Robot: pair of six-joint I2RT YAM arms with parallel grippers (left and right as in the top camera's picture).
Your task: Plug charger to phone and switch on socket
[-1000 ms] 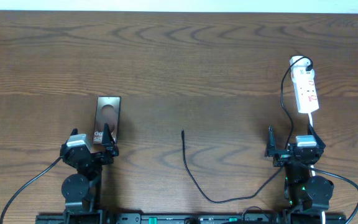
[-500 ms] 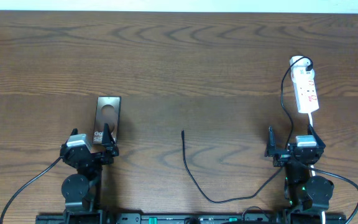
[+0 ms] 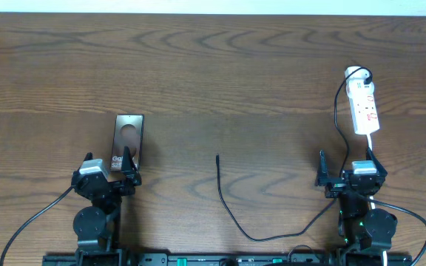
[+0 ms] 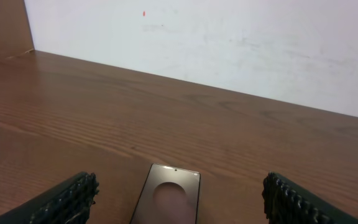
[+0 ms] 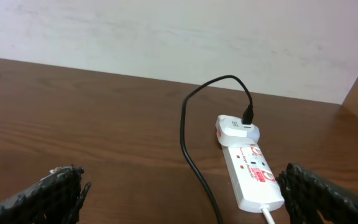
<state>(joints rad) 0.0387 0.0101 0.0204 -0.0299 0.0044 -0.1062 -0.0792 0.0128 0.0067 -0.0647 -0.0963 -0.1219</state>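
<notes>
Bare table between phone and charger tip; charger cable alongside socket.

Overhead straight down; wrists low, forward, probably near; phone shared.

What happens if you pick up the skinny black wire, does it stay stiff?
Probably floppy: the charger cable lies in a loose curve on the table. Likely light too, being so thin. Gripped mid-length, its plug tip would probably droop.

Wood-grain table & glossy phone
</notes>
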